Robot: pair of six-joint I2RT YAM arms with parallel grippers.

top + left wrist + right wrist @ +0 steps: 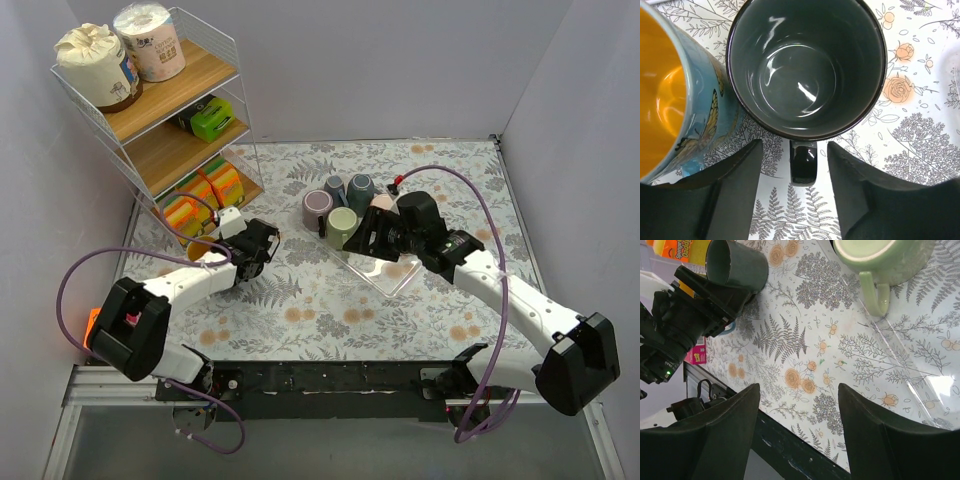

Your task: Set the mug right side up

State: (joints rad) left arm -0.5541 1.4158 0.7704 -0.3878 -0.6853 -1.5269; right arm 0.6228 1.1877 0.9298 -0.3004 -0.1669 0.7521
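Two mugs: butterfly mug (670, 90) cropped at left edge; dark mug (805, 65) handle between spread left fingers (735, 195); right fingers (880, 435) spread, empty.

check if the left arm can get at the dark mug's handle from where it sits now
Probably yes. The left gripper is open with a finger on each side of the handle of the dark mug, and nothing blocks it. The butterfly mug stands close beside the left finger.
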